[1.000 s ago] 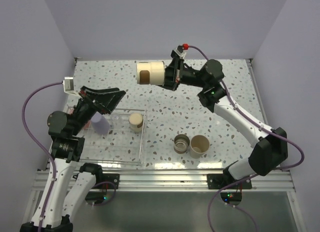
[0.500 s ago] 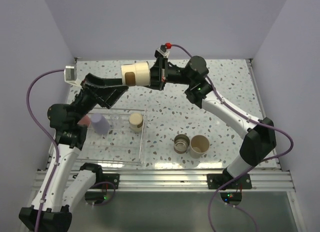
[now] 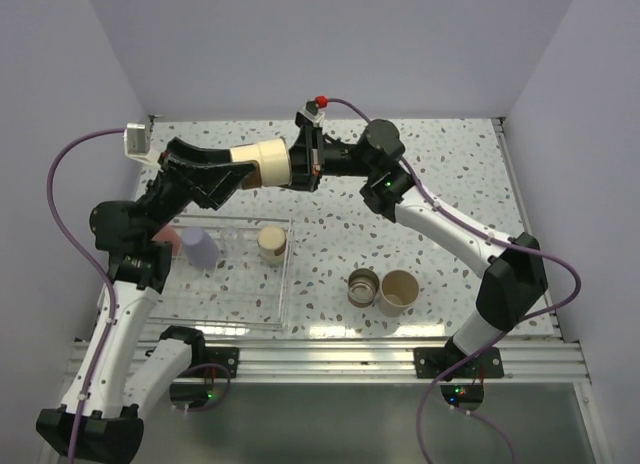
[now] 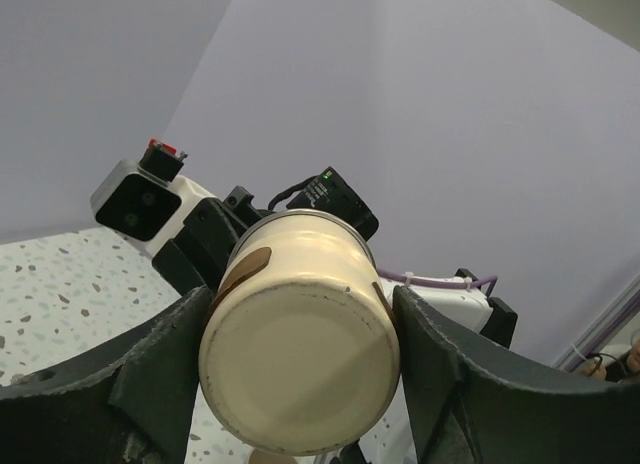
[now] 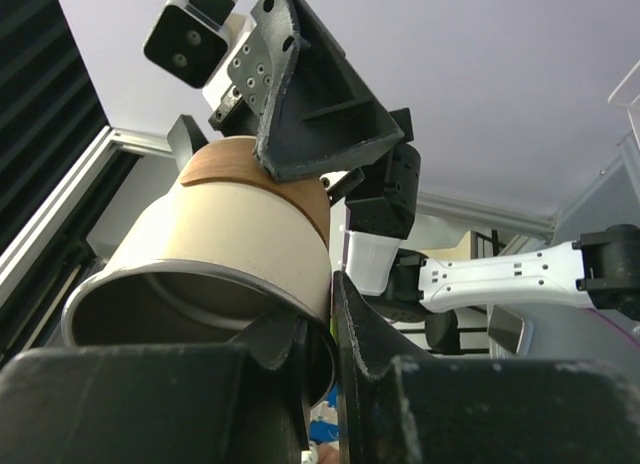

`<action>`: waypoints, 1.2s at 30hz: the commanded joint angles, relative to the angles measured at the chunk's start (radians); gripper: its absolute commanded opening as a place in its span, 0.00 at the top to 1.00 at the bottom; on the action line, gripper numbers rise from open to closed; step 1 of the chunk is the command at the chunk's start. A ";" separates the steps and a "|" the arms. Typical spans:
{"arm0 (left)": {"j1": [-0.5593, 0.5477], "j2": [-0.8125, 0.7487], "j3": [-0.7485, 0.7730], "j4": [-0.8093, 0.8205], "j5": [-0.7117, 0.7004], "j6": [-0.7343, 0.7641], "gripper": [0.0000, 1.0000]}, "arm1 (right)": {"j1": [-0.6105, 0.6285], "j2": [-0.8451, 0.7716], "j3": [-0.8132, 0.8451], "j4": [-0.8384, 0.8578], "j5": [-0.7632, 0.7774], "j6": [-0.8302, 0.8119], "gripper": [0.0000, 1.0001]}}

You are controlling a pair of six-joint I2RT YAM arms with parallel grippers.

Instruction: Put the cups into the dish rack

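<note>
Over the speckled white table, the right gripper pinches a cream-beige, tan-banded metal tumbler by its rim. The left gripper, spread around its base, should close squarely before release.

Worktop layout
Your dish rack sits left, cups inside; two cups stand right; one cup hangs behind it.

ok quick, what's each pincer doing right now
left pincer: open, fingers either side of the cream cup base.
right pincer: shut on the cream cup, pinching its rim.
</note>
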 commanded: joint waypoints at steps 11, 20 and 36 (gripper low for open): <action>0.005 0.004 0.038 -0.060 0.005 0.049 0.89 | -0.001 0.074 0.045 0.139 0.031 0.058 0.98; 0.005 -0.020 0.063 -0.218 -0.060 0.110 1.00 | -0.012 -0.010 -0.044 -0.104 0.003 -0.152 0.18; 0.005 -0.014 0.336 -1.001 -0.400 0.458 1.00 | -0.212 -0.325 -0.351 -0.842 0.136 -0.725 0.15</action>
